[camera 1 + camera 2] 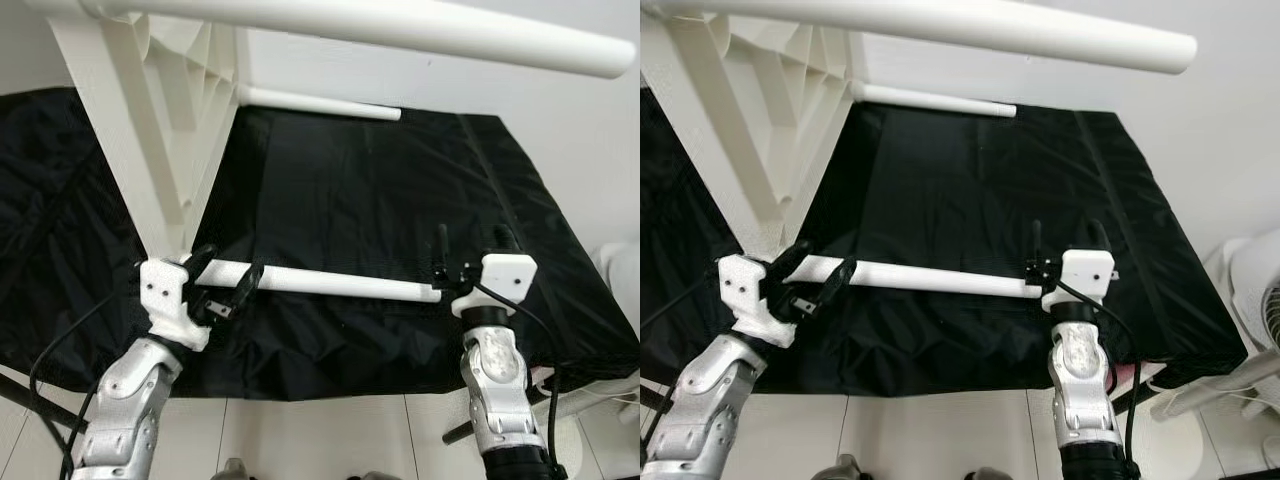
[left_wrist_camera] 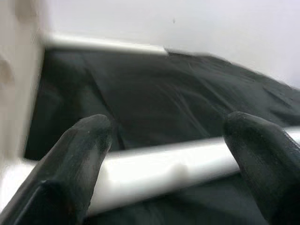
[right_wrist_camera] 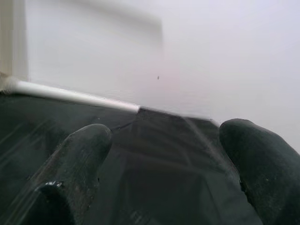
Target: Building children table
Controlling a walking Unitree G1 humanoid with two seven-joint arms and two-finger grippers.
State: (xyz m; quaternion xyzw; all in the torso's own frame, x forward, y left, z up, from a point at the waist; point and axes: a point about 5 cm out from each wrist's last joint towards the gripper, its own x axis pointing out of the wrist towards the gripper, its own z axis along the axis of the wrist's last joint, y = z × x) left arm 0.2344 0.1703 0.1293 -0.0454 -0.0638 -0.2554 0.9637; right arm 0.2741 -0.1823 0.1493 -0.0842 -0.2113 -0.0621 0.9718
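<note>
1. A white table leg (image 1: 340,283) is seen lying across the black cloth (image 1: 380,180), its long axis running crosswise from the left gripper (image 1: 225,280) to the right gripper (image 1: 470,262).
2. The left gripper's fingers (image 2: 84,150) are spread, with the leg lying between them near its left end; no pinch on it is made out.
3. That left end is placed just beside the ribbed white table underside (image 1: 150,130), which stands tilted up and away from the left gripper.
4. The right gripper is held at the leg's far end, its fingers (image 3: 84,154) parted and nothing seen between them.
5. A second leg (image 1: 320,103) lies well beyond both grippers, by the wall; a third (image 1: 420,30) is seen overhead.
6. The left arm is judged nearer the joint, so seating the leg would depend on a push along its axis towards the underside.
</note>
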